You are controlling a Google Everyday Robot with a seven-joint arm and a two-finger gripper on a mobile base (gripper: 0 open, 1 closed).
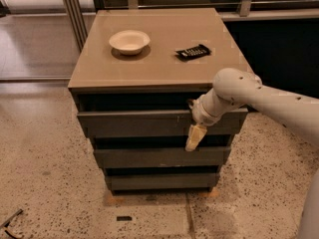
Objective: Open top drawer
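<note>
The top drawer (134, 124) is the uppermost dark grey flat front of a low cabinet, with a dark gap between it and the tan cabinet top (159, 68). My gripper (195, 133) is at the drawer's upper edge, right of centre. Its pale tip hangs down over the drawer front as far as the gap below it. My white arm reaches in from the right. The part of the gripper at the drawer's top edge is hidden by my wrist.
A white bowl (129, 41) and a flat black object (193, 52) lie on the cabinet top. Two lower drawer fronts (159, 157) (159, 181) sit beneath. Speckled floor surrounds the cabinet, with a small dark item (123, 218) in front. Metal posts (75, 14) stand behind left.
</note>
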